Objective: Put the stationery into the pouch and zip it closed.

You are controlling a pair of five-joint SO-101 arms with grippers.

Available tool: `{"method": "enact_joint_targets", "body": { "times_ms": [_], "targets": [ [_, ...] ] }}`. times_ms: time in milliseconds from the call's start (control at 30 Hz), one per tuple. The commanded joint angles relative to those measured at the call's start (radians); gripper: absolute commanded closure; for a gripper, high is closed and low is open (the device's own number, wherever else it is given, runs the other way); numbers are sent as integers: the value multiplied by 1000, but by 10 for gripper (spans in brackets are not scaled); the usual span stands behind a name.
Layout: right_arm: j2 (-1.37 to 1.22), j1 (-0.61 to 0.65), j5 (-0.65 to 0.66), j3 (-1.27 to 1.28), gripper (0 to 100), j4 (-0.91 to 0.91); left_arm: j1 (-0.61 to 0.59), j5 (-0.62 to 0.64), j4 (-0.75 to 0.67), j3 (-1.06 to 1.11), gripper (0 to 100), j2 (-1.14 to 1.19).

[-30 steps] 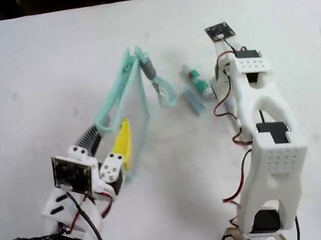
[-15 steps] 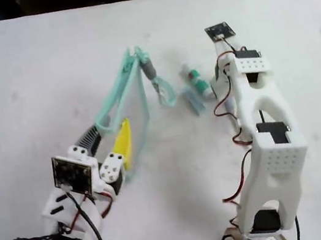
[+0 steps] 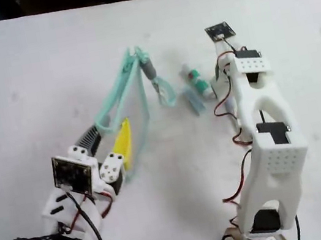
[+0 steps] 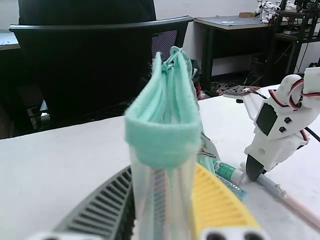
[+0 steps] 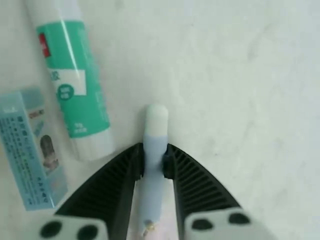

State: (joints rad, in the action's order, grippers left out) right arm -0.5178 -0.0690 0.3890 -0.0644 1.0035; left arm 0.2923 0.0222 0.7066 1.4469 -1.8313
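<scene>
A clear pouch (image 3: 125, 103) with a teal zipper edge stands on its side at the table's middle. My left gripper (image 3: 105, 139) is shut on its near end, the black finger on one face and the yellow finger (image 4: 218, 206) on the other; in the left wrist view the pouch (image 4: 163, 135) rises straight up between them. To its right lie a green-and-white glue stick (image 3: 196, 80) and a small blue eraser box (image 3: 193, 101). My right gripper (image 5: 154, 161) is down at the table beside the glue stick (image 5: 70, 75) and eraser box (image 5: 33, 146), shut on a pale blue pen (image 5: 154, 145).
A teal loop (image 3: 165, 94) trails from the pouch's far end toward the glue stick. The right arm's white body (image 3: 264, 120) runs along the table's right side. A black chair (image 4: 95, 65) stands beyond the far table edge.
</scene>
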Motion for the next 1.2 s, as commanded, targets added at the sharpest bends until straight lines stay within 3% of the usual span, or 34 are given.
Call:
{"method": "enact_joint_targets", "body": {
  "times_ms": [0,333,433,600,833,1033,1167],
  "targets": [
    [102,-13,0,-8,982,27,4,-5,-41,11,868,10],
    [657,18,-8,-143,982,229,4,-3,-63,23,866,10],
    [849,116,-8,-186,982,236,4,-3,-60,21,865,10],
    [1095,407,0,-236,982,177,5,-3,-60,21,864,10],
    [1244,731,-61,-242,982,73,5,8,-49,21,821,10],
    [1241,814,-307,-239,982,10,4,38,6,-21,816,10],
    [1230,820,-319,-212,982,-38,4,37,3,-17,819,10]
  ]
}}
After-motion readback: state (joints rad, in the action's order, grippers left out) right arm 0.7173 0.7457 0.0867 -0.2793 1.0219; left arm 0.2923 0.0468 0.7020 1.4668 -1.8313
